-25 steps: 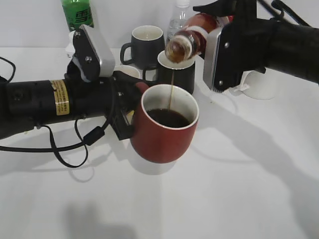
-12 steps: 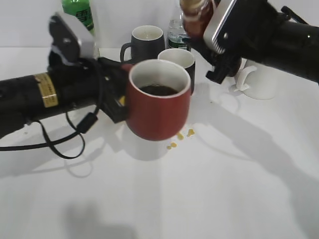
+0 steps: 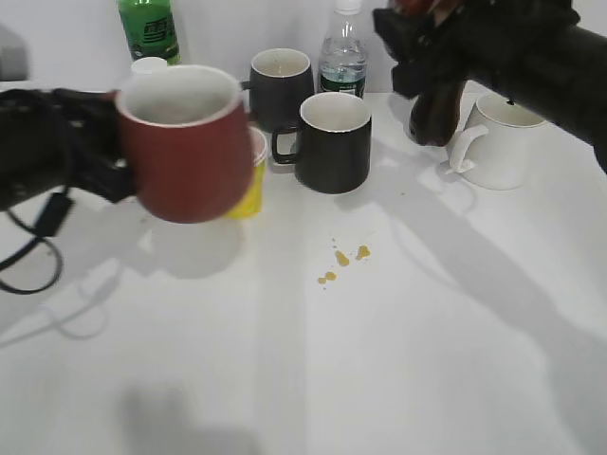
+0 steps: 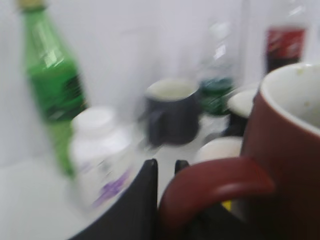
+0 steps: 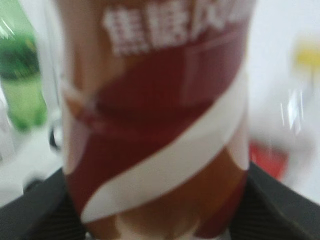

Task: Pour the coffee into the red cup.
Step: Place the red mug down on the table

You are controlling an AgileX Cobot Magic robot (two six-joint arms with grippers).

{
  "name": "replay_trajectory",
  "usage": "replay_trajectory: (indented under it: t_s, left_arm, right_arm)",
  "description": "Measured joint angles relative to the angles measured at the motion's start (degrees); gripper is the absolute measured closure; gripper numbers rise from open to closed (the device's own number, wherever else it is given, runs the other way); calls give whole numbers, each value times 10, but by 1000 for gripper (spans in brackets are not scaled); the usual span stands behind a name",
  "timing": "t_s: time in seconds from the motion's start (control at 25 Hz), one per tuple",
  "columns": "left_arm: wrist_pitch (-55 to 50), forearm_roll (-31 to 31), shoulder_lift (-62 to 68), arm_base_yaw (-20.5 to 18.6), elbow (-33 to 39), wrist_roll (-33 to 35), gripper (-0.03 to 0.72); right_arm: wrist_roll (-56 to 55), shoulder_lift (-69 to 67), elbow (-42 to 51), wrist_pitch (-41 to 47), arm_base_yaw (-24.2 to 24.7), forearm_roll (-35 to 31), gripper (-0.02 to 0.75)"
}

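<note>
Pouring looks finished: the stream from a second ago is gone and the two arms have pulled apart. The left pincer is clamped on the handle of the red cup and has carried it off to the left side, held up above the desk. The right pincer grips the coffee, now swung back upright near the white mug. A few brown drips landed on the desk. I'd guess all that's left is setting both down.
</note>
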State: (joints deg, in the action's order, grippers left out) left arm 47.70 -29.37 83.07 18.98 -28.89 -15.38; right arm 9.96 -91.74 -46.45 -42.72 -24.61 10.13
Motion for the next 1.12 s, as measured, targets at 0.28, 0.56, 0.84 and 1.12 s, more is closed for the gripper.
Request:
replay_trajectory:
  t_s: [0.28, 0.56, 0.84, 1.12]
  left_arm:
    - [-26, 20, -28, -75, 32, 5, 616]
    - [-52, 91, 6, -82, 32, 83, 616]
    - [51, 173, 109, -83, 32, 140, 616]
    - [168, 254, 213, -83, 29, 187, 616]
  right_arm:
    - [-30, -1, 9, 69, 0, -114, 226]
    - [-31, -20, 57, 80, 0, -157, 226]
    - [-30, -70, 63, 50, 0, -175, 226]
    - [-21, -120, 63, 14, 0, -193, 226]
